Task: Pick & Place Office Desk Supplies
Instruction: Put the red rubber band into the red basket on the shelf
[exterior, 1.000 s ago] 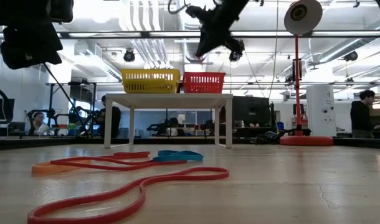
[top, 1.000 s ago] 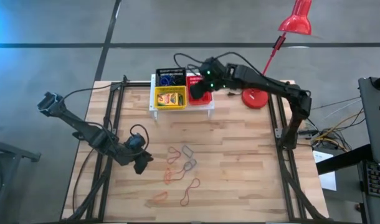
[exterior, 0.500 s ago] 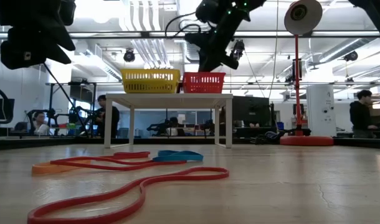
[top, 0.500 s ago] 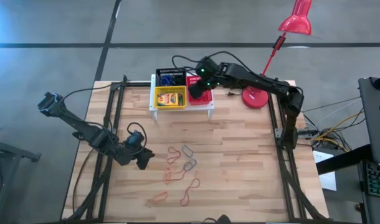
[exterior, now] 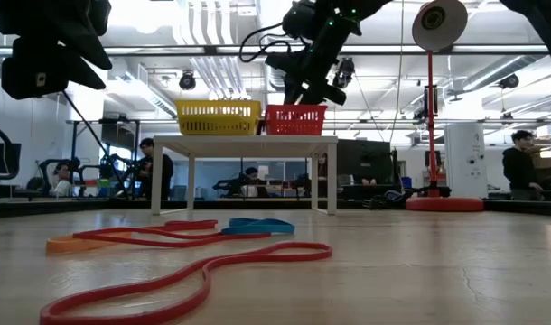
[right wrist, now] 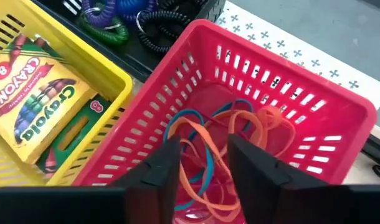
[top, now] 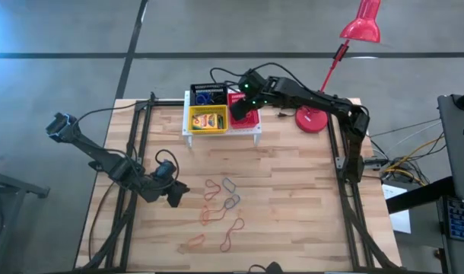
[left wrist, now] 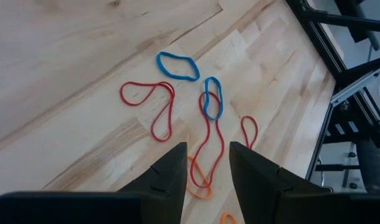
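Orange and blue rubber bands [right wrist: 224, 146] lie heaped in the red mesh basket [right wrist: 339, 118] on the white perforated stand [top: 221, 134]. The right claw [right wrist: 199, 163] hangs just above them, fingers parted and empty; a band could cling to a finger and lift out. More rubber-band loops [left wrist: 184, 112] lie on the tabletop [top: 293, 190], with the left claw [left wrist: 205, 163] poised over them, open and angled down; a thin loop may slip the pinch.

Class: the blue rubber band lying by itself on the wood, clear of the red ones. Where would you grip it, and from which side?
Come straight down on the blue rubber band and pinch one long side across the strand. It lies flat as an open oval on the table, touching nothing else.
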